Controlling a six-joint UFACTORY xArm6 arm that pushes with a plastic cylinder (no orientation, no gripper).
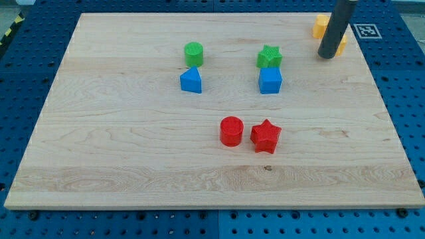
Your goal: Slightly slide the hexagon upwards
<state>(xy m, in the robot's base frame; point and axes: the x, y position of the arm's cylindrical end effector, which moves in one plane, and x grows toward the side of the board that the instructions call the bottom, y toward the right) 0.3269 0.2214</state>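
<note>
My tip [327, 56] rests on the board at the view's top right, and the dark rod rises from it to the top edge. A yellow block [320, 26] shows just left of the rod, near the board's top edge. Another yellow piece [342, 45] shows just right of the rod, close to the tip. The rod hides much of both, so I cannot make out their shapes or tell which one is the hexagon. The tip looks to be touching or nearly touching the right yellow piece.
A green cylinder [193, 53] stands above a blue triangular block [191, 80]. A green star [269, 57] stands above a blue block [270, 80]. A red cylinder [231, 131] and a red star [266, 136] sit side by side lower down. The board's right edge [382, 99] is near the tip.
</note>
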